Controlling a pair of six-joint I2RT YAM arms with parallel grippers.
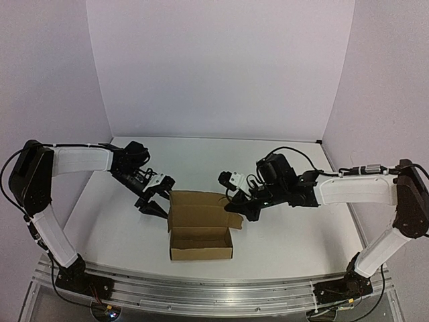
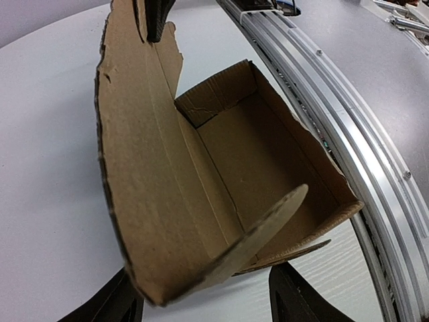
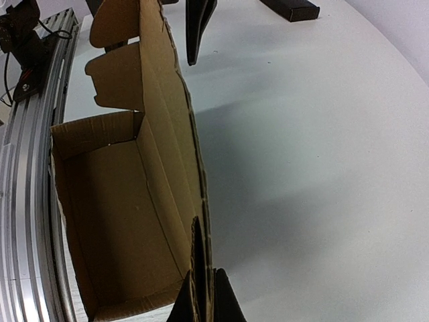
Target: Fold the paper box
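Observation:
The brown paper box (image 1: 201,243) stands open in the middle of the table, its lid (image 1: 198,209) raised upright along the far side. My right gripper (image 1: 236,216) is shut on the lid's right end; in the right wrist view its gripper (image 3: 204,276) pinches the lid's cardboard edge (image 3: 181,134). My left gripper (image 1: 155,203) is open at the lid's left end. In the left wrist view its fingers (image 2: 295,298) straddle the near corner of the box (image 2: 268,154) and a rounded side flap (image 2: 268,225), without closing on them.
A black part of my left gripper shows beyond the box in the right wrist view. The aluminium rail (image 1: 201,292) runs along the near table edge, close to the box's front wall (image 2: 348,134). Purple walls enclose the back and sides.

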